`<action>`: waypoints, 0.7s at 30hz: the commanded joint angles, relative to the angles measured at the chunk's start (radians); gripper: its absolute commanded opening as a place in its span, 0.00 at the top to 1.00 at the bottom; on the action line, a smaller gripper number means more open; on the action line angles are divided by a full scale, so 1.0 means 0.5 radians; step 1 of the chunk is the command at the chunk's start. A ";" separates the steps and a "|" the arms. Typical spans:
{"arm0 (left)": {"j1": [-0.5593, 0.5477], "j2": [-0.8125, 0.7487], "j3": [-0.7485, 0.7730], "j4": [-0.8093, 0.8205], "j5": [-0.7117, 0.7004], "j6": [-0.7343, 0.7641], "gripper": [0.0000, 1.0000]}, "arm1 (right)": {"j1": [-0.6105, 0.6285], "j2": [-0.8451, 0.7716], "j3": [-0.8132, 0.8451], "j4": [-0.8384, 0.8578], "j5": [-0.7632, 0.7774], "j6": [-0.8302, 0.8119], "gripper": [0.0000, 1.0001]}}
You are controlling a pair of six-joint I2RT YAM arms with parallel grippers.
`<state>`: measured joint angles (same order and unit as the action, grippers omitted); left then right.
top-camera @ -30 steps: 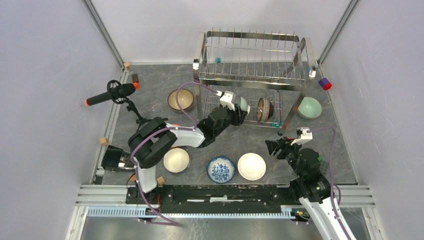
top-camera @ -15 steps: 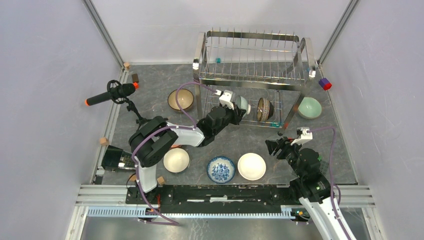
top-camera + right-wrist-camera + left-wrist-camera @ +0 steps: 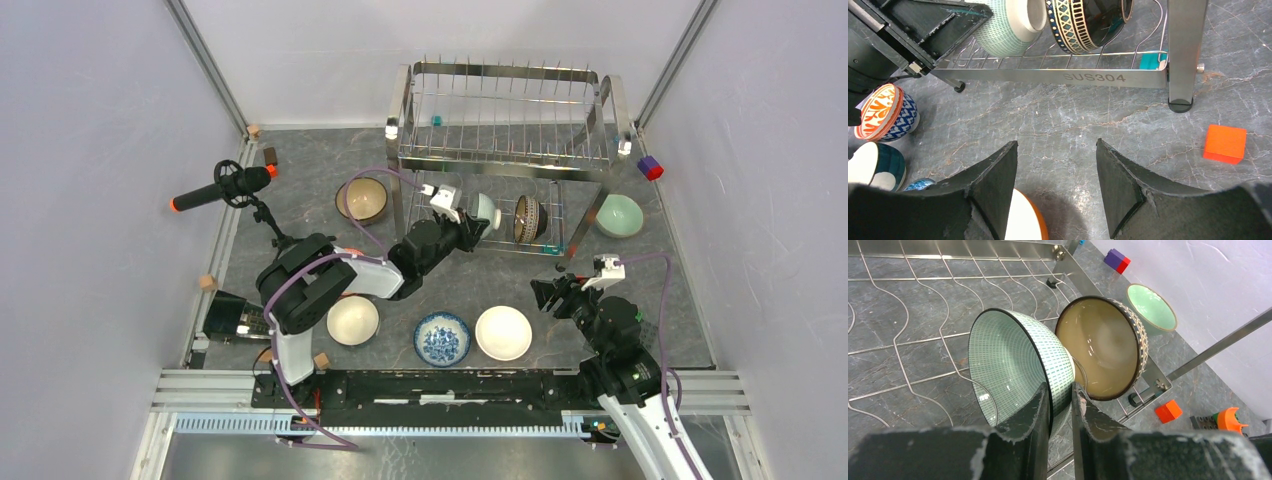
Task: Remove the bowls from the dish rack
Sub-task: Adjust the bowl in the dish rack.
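Observation:
The chrome dish rack [image 3: 505, 110] stands at the back of the table. On its lower tier a pale green patterned bowl [image 3: 1013, 365] sits on edge, and my left gripper [image 3: 1060, 395] is shut on its rim, one finger inside and one outside. In the top view that gripper [image 3: 470, 222] reaches into the rack from the left. A tan bowl with a dark rim [image 3: 1100, 352] leans just right of the held bowl. My right gripper [image 3: 1057, 145] hangs open over bare table in front of the rack, with nothing between its fingers.
Bowls on the table: a tan one [image 3: 362, 199] left of the rack, a pale green one [image 3: 619, 216] to its right, and white [image 3: 353, 320], blue-and-white [image 3: 442, 338] and white-and-orange [image 3: 503, 332] ones near the front. An orange block [image 3: 1225, 144] lies by the rack leg.
My left gripper's jaws have closed on the pale green patterned bowl's rim, and the wrist has shifted slightly left. The right arm has not moved.

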<state>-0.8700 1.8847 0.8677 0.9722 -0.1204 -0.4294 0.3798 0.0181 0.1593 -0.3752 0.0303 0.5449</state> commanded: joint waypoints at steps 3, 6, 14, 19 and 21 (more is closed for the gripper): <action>-0.004 -0.215 -0.088 0.377 0.024 -0.141 0.98 | 0.016 -0.027 0.040 0.052 0.027 0.009 0.36; 0.015 -0.236 -0.129 0.455 -0.012 -0.207 0.98 | 0.014 -0.026 0.040 0.050 0.028 0.011 0.36; 0.051 -0.245 -0.158 0.540 -0.044 -0.325 0.98 | 0.015 -0.081 0.034 0.048 0.025 0.022 0.36; 0.077 -0.186 -0.240 0.691 -0.092 -0.497 0.98 | 0.016 -0.092 0.029 0.051 0.018 0.030 0.36; 0.080 -0.168 -0.267 0.755 -0.099 -0.541 0.98 | 0.016 -0.092 0.028 0.051 0.018 0.027 0.36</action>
<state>-0.8436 1.8145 0.7506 1.1660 -0.1379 -0.5877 0.3798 0.0135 0.1593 -0.3752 0.0311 0.5529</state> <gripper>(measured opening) 0.198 0.640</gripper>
